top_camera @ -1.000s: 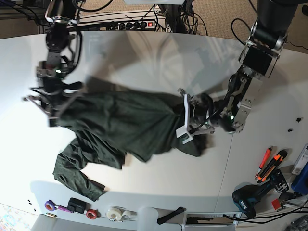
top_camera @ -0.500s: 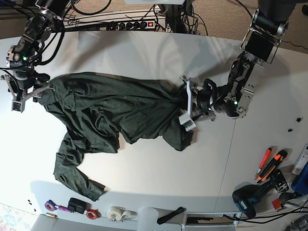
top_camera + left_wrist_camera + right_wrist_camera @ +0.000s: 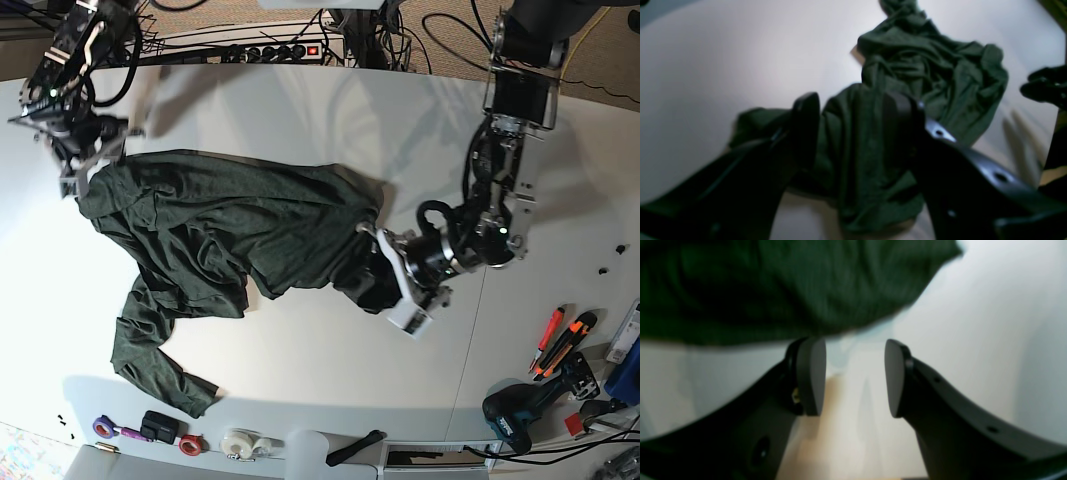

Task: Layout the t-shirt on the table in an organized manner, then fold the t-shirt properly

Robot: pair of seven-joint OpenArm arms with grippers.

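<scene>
White table (image 3: 300, 370) carries the shirt (image 3: 230, 235), stretched but crumpled. We just released: left gripper (image 3: 853, 133) and right gripper (image 3: 855, 376) both gape empty beside it; spreading unfinished, sleeve bunched.

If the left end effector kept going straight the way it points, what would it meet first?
Most likely the t-shirt: its bunched green fabric lies right ahead of the open left end effector, though blur hides the depth.
</scene>
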